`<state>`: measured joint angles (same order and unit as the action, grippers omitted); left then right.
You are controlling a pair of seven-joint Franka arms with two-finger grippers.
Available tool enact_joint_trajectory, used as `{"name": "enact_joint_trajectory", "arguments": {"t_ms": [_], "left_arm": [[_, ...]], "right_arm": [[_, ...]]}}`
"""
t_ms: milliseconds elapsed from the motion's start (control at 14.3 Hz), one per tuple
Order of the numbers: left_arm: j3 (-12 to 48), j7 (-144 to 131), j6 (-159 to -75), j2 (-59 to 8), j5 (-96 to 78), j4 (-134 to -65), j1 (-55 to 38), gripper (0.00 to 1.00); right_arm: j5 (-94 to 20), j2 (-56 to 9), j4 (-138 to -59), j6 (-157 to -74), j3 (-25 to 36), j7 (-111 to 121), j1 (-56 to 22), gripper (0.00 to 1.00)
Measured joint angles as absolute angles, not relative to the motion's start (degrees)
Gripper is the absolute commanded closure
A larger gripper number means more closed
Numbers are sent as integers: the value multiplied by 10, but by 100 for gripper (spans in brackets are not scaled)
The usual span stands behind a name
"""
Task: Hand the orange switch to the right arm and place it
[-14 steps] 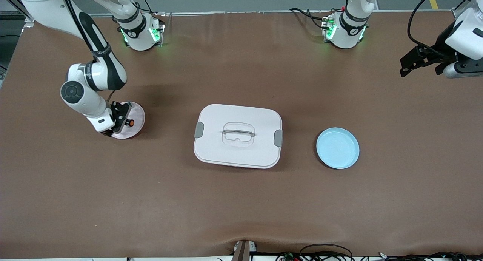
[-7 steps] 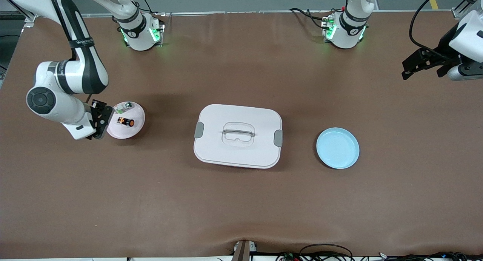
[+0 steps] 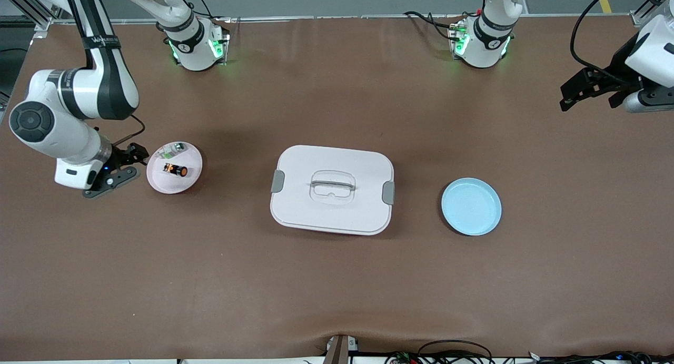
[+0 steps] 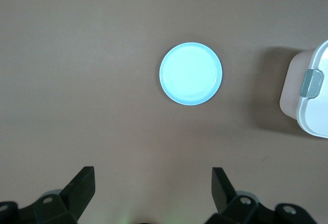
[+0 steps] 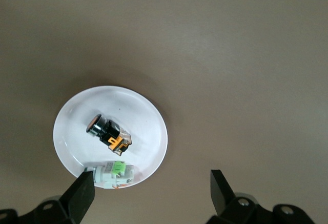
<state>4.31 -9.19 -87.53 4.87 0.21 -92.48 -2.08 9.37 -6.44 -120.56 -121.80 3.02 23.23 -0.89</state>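
Lying on its side in the small pink dish (image 3: 194, 180), the orange switch (image 3: 176, 170) looks already delivered: the dish sits near the surface's edge at the right arm's end, and a small clear-and-green part (image 3: 171, 151) shares it, resting against the rim farther from the front camera than the switch. The right wrist view shows both parts inside the dish, the switch (image 5: 108, 131) apart from the clear-and-green part (image 5: 116, 172), neither one touched by anything.

The right gripper (image 3: 117, 168) hangs just beside the dish, toward the surface's end edge, its jaws spread wide and empty. The left gripper (image 3: 585, 89) waits high over the surface's edge at the left arm's end, released as well and holding nothing; its wrist view looks down on the empty blue plate (image 4: 190, 74) and a corner of the white lidded box (image 4: 310, 96) that sits mid-surface.

Judged from how things lie, the hand-over and the placing are done, with nothing left but for the right arm to clear away from the dish
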Motion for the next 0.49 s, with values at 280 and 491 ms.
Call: {"name": "enact_joint_trajectory", "arguments": {"t_ms": [280, 491], "left_arm": [[43, -92, -875, 45, 2, -925, -21, 0], [43, -92, -875, 44, 2, -925, -21, 0]], "right_arm": [[77, -49, -1206, -1218, 32, 141, -5, 0], [34, -38, -1206, -1211, 33, 65, -4, 0]]}}
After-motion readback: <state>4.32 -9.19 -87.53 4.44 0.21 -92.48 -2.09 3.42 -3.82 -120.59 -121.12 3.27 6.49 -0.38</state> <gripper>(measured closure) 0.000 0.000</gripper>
